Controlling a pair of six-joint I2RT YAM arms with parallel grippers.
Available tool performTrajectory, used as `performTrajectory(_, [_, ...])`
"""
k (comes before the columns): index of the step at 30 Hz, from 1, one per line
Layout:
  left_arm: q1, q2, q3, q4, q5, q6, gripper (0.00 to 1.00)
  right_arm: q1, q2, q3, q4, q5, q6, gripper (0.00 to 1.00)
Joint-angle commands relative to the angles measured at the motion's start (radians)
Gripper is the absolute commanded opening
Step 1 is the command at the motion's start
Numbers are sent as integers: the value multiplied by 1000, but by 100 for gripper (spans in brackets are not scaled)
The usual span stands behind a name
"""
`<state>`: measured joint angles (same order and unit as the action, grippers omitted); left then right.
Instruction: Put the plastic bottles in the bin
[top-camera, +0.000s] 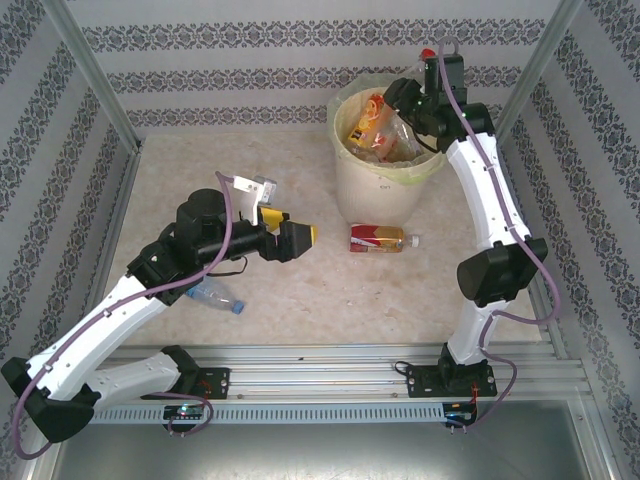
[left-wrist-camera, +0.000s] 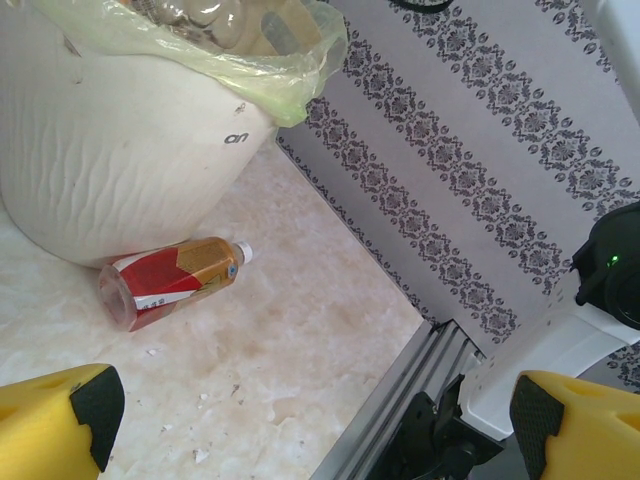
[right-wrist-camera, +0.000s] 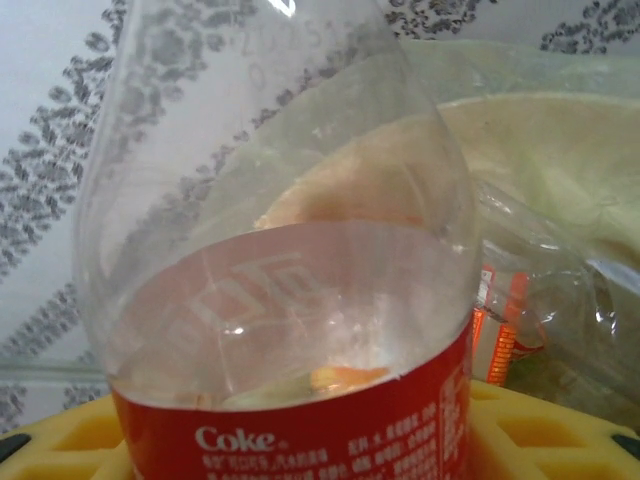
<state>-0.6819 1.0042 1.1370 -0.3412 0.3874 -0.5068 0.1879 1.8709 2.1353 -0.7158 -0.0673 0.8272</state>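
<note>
The bin (top-camera: 372, 180) stands at the back of the table with several plastic bottles (top-camera: 378, 128) inside its bag. My right gripper (top-camera: 408, 100) hangs over the bin's right rim, shut on a clear Coke bottle (right-wrist-camera: 280, 300) with a red label, its yellow fingers (right-wrist-camera: 555, 435) on either side. A red and orange labelled bottle (top-camera: 380, 238) (left-wrist-camera: 170, 280) lies on the table against the bin's foot. My left gripper (top-camera: 300, 238) (left-wrist-camera: 320, 430) is open just left of that bottle, nothing between its yellow fingers (left-wrist-camera: 55, 425).
A clear bottle with a blue cap (top-camera: 215, 295) lies under my left arm. Another clear bottle (top-camera: 264, 188) lies behind the left wrist. Patterned walls and metal posts (top-camera: 95, 80) enclose the table; a rail (top-camera: 330, 360) runs along the near edge.
</note>
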Motion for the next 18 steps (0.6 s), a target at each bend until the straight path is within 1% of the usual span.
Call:
performTrajectory(1, [-18, -37, -7, 16, -11, -9, 100, 17, -6, -66, 41, 28, 176, 57])
performTrajectory(6, [-18, -50, -17, 11, -10, -5, 100, 23, -13, -123, 89, 13, 268, 59])
performTrajectory(9, [-18, -53, -24, 11, -12, -5, 100, 23, -36, -188, 162, -12, 308, 59])
performTrajectory(14, [-18, -55, -25, 17, -8, -6, 100, 20, -35, -176, 140, -60, 291, 62])
performTrajectory(18, [-17, -57, -28, 17, -8, -6, 100, 7, -33, -138, 70, -92, 212, 64])
